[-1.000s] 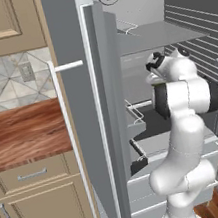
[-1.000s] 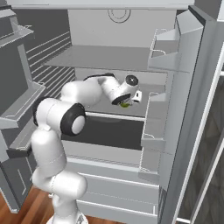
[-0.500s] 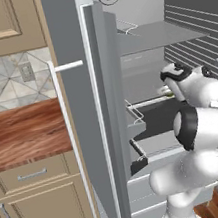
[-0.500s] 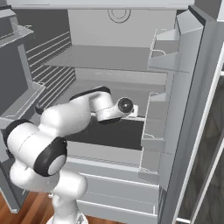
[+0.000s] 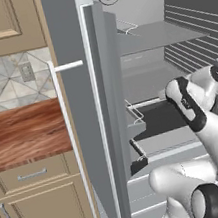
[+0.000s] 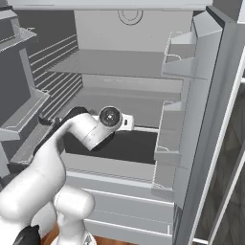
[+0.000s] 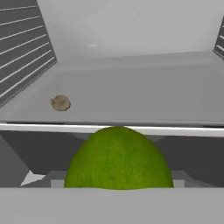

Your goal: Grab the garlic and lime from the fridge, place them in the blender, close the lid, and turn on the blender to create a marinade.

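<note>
The lime (image 7: 119, 158) sits right at the gripper (image 6: 125, 122), low and central in my hand view, and it hangs in front of the shelf lip with nothing under it. From that I judge it is held, with the jaws standing wide around its girth. I can see only bits of the fingers at both its sides, as the fruit covers the rest. To do this step well I would draw the lime straight back out of the fridge (image 6: 119, 52), keeping it level and clear of the white shelf edge just behind it, and of the dark drawer (image 6: 129, 146) below it. A round, smooth fruit in a wide grip could roll out if I swing quickly, so a slow withdrawal seems wise. Beyond the lime the grey shelf (image 7: 140, 92) runs flat to the back wall, and the garlic (image 7: 60, 103) lies on it, behind and left of the lime, well apart and not yet collected. To the lime's right in the right base view are the door bins (image 6: 182, 62). Far to its left in the left base view are the fridge's pale bar handle (image 5: 70, 138), a wooden counter (image 5: 18, 132) and beige cabinets (image 5: 42, 209).
</note>
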{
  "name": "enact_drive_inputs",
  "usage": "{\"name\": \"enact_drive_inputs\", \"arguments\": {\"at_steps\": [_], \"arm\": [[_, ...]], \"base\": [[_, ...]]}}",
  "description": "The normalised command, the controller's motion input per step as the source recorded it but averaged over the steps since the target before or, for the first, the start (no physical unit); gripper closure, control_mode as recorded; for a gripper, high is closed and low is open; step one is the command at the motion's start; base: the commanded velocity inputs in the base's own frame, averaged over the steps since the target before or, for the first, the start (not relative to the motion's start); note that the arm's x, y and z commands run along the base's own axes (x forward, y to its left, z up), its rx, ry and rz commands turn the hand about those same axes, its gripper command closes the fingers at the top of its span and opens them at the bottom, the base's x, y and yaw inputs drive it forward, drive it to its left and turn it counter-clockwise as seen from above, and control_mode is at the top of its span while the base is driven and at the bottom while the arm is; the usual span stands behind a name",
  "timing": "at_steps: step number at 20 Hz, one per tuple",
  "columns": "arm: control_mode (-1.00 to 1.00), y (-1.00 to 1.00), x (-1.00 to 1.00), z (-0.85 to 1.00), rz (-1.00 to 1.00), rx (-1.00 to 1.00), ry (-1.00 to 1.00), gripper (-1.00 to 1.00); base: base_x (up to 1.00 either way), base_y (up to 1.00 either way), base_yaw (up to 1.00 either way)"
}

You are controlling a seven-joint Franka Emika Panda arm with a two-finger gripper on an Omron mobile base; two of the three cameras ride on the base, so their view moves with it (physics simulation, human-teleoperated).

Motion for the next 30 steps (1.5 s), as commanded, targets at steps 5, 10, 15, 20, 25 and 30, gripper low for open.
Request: {"name": "enact_drive_inputs", "arguments": {"at_steps": [5,10,15,20,25,30], "arm": [[-1.0,0.51,-0.97,1.0,0.0,0.01,0.4,1.0],[-1.0,0.41,-0.89,0.72,0.02,0.04,0.46,1.0],[-1.0,0.29,-0.61,0.06,0.06,-0.11,-0.19,1.0],[-1.0,0.05,-0.02,0.0,0.0,-0.03,-0.01,1.0],[1.0,0.0,-0.1,0.0,0.0,0.0,-0.01,1.0],[1.0,0.0,0.0,0.0,0.0,0.0,0.0,1.0]], "base": [[0.0,0.0,0.0],[0.0,0.0,0.0],[0.0,0.0,0.0],[0.0,0.0,0.0],[-0.75,0.0,0.0],[-1.0,-0.19,0.02]]}}
